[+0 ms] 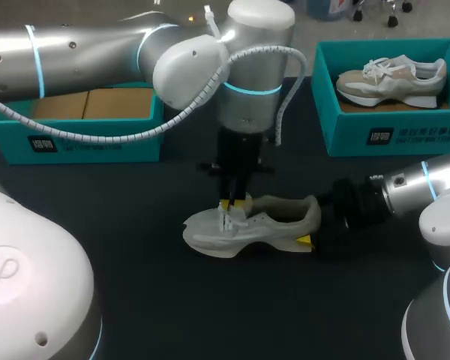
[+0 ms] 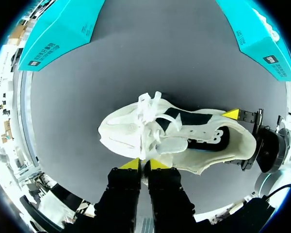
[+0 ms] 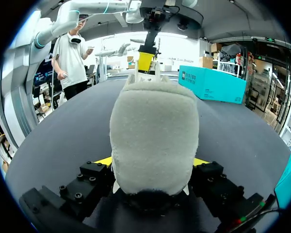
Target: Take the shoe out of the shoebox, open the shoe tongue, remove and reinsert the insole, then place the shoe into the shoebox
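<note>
Item inspected: one shoe (image 1: 249, 225), out of its box and standing on its sole on the table (image 1: 135, 270), mid-table, toe to the left and heel to the right, nearer than both teal boxes. The left box (image 1: 75, 142) shows only a cardboard liner; the right box (image 1: 394, 135) holds a second shoe (image 1: 390, 79). Appearance: cream upper, white laces (image 2: 150, 104) loosely bunched, a thick sculpted sole, a padded fuzzy heel collar, and a dark insole (image 2: 208, 141) showing in the opening. The right fingers (image 3: 104, 160) clamp the heel from both sides. The left fingers (image 2: 131, 164), pointing straight down, are drawn close together at the tongue (image 2: 172, 144) and appear to pinch its edge, though the contact itself is hidden. Handling assessment: judged light. The upper and tongue are soft and will fold under pressure. The sole and heel cup look stiffer, which makes the heel the sound place to steady it. The tongue is best taken at its free tip, clear of the laces, which could snag. The insole is probably thin and limp; lift it from the heel end. For boxing, grip across sole and heel.
</note>
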Motion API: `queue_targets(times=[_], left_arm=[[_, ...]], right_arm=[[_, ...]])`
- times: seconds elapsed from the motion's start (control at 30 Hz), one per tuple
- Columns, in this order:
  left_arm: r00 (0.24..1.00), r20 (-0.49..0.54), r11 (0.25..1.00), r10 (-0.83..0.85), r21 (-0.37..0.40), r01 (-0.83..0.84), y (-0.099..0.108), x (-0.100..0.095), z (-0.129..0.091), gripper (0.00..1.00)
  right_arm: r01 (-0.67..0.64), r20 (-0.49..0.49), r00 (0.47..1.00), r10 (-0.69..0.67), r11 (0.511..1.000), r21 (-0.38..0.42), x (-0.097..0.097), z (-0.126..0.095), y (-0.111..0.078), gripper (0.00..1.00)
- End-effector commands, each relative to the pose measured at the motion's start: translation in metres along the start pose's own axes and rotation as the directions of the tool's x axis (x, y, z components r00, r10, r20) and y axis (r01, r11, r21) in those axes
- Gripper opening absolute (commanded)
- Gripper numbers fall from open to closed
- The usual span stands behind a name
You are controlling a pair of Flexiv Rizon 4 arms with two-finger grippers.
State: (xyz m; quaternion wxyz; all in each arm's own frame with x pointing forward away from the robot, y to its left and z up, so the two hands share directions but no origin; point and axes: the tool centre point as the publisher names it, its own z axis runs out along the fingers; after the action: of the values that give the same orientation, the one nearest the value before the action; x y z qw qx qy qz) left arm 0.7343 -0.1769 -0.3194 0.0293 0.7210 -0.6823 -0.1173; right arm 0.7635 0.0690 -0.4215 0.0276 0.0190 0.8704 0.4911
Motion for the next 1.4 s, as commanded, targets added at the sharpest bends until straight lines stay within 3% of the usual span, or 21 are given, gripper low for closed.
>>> queue_targets(times=[0.03, 0.5, 0.73, 1.03, 1.13, 1.2, 1.27, 1.4], left_arm=[[0.99, -0.139, 1.0, -0.018, -0.004, 0.017, 0.001, -0.026, 0.002, 0.0], [0.978, -0.184, 0.995, -0.1, -0.021, 0.098, -0.002, -0.063, 0.006, 0.0], [0.975, -0.164, 0.989, -0.147, -0.057, 0.139, -0.01, -0.069, 0.031, 0.0], [0.971, -0.156, 0.982, -0.182, -0.084, 0.17, -0.018, -0.063, 0.062, 0.02], [0.972, -0.15, 0.981, -0.183, -0.087, 0.171, -0.018, -0.062, 0.065, 0.24], [0.974, -0.147, 0.983, -0.174, -0.084, 0.163, -0.016, -0.061, 0.065, 0.45], [0.974, -0.148, 0.984, -0.171, -0.08, 0.16, -0.015, -0.061, 0.062, 1.0], [0.974, -0.166, 0.988, -0.153, -0.057, 0.145, -0.012, -0.061, 0.052, 1.0]], right_arm=[[0.0, 0.001, 1.0, 0.0, 1.0, 0.004, -0.001, 0.004, -0.002, 0.0], [0.0, 0.001, 1.0, 0.0, 1.0, 0.004, -0.001, 0.004, -0.002, 0.0], [0.0, 0.001, 1.0, 0.0, 1.0, 0.004, -0.001, 0.004, -0.002, 0.0], [0.0, 0.001, 1.0, 0.0, 1.0, 0.004, -0.001, 0.004, -0.002, 0.0], [0.0, 0.001, 1.0, 0.0, 1.0, 0.004, -0.001, 0.004, -0.002, 0.0], [0.0, 0.001, 1.0, 0.0, 1.0, 0.004, -0.001, 0.004, -0.002, 0.0], [0.0, 0.001, 1.0, 0.0, 1.0, 0.004, -0.001, 0.004, -0.002, 0.0], [0.0, 0.001, 1.0, 0.0, 1.0, 0.004, -0.001, 0.004, -0.002, 0.0]])
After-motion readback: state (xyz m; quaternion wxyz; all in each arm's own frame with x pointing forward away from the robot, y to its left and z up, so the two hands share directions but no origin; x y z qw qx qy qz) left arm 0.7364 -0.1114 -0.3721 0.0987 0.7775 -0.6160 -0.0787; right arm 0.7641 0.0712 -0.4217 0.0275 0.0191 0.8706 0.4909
